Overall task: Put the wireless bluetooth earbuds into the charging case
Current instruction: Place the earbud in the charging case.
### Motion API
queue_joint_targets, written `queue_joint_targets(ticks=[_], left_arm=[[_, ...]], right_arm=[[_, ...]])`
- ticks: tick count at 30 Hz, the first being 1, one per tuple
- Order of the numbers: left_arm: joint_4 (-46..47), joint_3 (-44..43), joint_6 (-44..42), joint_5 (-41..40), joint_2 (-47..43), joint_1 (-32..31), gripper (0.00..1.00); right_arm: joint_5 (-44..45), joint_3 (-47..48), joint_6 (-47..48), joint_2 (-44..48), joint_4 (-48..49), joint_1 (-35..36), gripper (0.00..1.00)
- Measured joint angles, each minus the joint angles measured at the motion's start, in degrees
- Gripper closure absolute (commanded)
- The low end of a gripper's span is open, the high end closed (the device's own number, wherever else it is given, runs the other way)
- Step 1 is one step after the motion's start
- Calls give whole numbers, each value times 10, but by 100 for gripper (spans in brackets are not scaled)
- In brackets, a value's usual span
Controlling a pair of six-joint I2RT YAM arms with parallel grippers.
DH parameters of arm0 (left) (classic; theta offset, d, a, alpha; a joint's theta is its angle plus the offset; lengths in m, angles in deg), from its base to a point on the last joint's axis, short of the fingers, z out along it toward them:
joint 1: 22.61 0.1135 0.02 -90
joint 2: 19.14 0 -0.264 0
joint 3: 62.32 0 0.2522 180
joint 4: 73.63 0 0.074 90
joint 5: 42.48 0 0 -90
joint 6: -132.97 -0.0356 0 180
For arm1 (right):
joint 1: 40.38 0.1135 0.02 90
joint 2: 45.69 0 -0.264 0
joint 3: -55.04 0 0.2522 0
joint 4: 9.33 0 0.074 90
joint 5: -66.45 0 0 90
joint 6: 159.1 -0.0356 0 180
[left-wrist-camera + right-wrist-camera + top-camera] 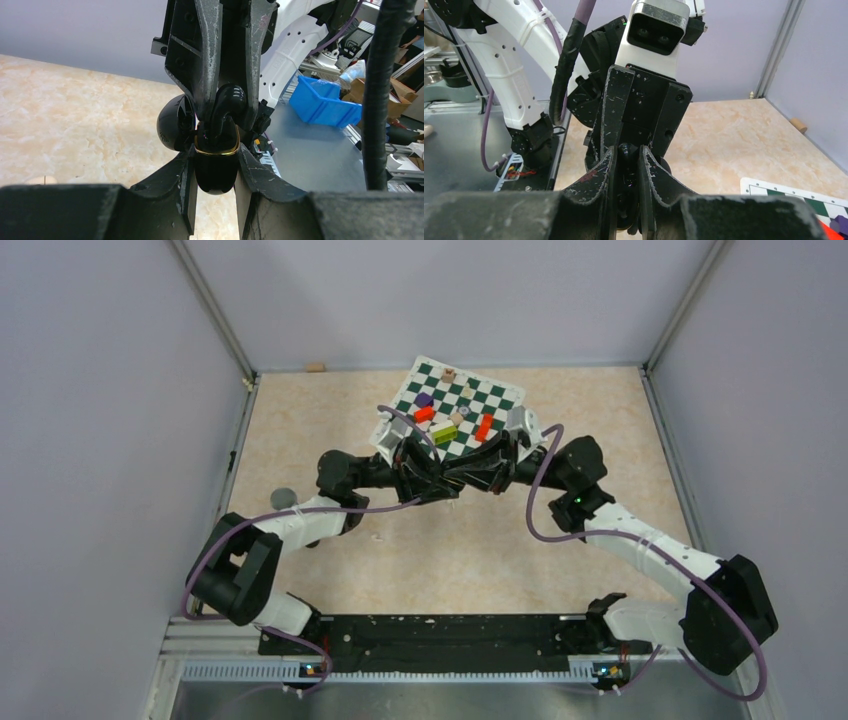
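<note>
Charging case [215,172] in left end effector [216,156]

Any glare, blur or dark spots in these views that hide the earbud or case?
Left wrist: case glossy with specular glints, edges sharp; foreground blurred. Right wrist: earbud black between black fingers, barely separable; foreground blurred. Top: even light; left gripper and right gripper merge into one dark mass.

My left gripper [215,167] points toward three o'clock and my right gripper [626,170] toward nine o'clock, meeting tip to tip. Both elbows are bent outward, and both pairs of fingers are pinched tight.
</note>
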Motion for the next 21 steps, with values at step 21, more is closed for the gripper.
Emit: queue_joint_targets(ticks=[21], left_arm=[[8, 3, -3, 6, -1, 3, 100]], right_arm=[[0, 0, 7, 0, -10, 4, 73]])
